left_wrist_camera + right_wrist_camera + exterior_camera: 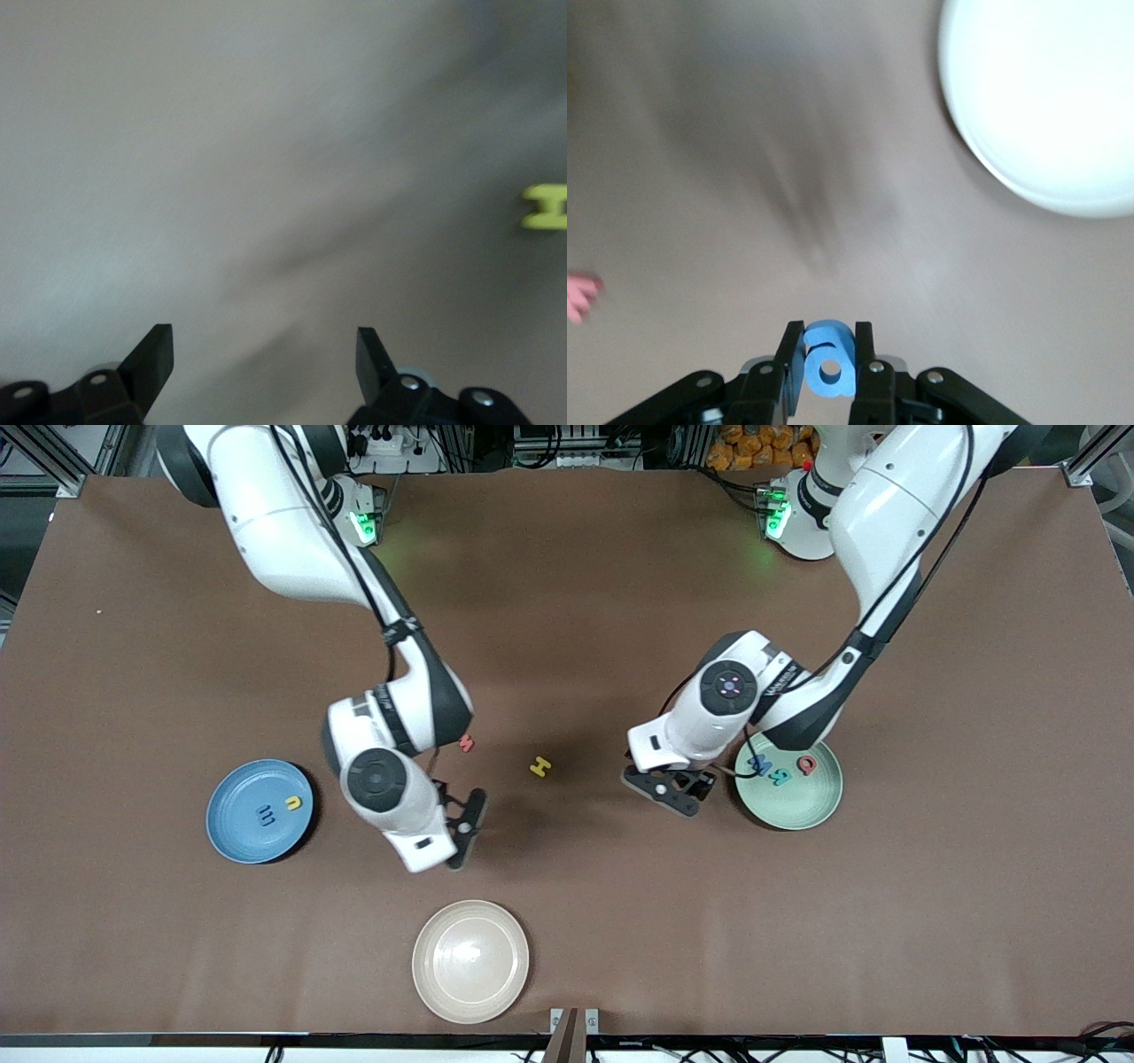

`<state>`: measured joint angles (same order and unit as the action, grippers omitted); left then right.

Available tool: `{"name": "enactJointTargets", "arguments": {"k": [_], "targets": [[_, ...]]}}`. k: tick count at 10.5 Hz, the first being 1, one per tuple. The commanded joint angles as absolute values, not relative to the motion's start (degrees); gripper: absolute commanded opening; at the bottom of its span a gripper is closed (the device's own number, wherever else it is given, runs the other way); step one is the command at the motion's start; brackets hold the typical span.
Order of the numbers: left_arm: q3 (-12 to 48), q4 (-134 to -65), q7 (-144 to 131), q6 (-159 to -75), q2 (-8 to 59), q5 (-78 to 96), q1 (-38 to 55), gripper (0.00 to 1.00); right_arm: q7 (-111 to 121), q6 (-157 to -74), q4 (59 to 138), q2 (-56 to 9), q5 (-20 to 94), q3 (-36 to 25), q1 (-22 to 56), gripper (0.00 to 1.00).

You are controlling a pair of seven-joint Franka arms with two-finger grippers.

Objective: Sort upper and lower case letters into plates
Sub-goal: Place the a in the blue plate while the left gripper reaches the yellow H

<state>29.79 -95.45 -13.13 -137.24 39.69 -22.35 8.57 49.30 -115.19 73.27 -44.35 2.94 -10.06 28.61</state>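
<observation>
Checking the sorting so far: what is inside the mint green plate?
On the mint green plate lie three letters: a blue one, a teal one and a red one. The left arm covers the plate's upper rim, so anything there is hidden.

1. The flat surface (567,602) is plain dull brown, without pattern.
2. The round sky blue plate (232,828) carries a small yellow foam letter (293,803) and a dark blue foam letter (265,814).
3. The round pale mint green plate (802,808) carries a blue foam letter (757,763), a teal foam letter (781,777) and a red foam letter (806,764).
4. The round cream-beige plate (470,961) is plain, with a bright shine in the middle.
5. A yellow foam letter H (540,767) and a red foam letter (466,744) lie on the brown.
6. A light blue foam letter (828,359) sits between black jaws.
7. Both arms are white with black joints; their bases show green lights.
</observation>
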Motion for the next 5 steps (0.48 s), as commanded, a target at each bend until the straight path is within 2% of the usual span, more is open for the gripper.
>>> {"name": "enactJointTargets", "arguments": {"k": [1,2,3,5], "targets": [[23.06,-86.69,-16.68,-137.37,42.89,-24.43,20.33,0.91,49.48,-122.92,92.04,-31.68,2.55,-14.65,29.09,0.00],[19.03,-83.96,-20.01,-137.98,43.93,-24.00,25.96,0.91,49.40,-124.70,96.98,-28.86,2.64,-16.59,27.87,0.00],[17.42,-82.02,-23.17,-139.47,45.69,-23.99,29.41,0.92,49.48,-124.80,99.47,-27.35,2.64,-16.87,24.82,0.00],[17.05,-80.95,-27.84,-145.95,49.81,-24.26,33.03,0.92,49.57,-124.80,102.03,-26.98,2.81,-16.87,17.78,0.00]]}}
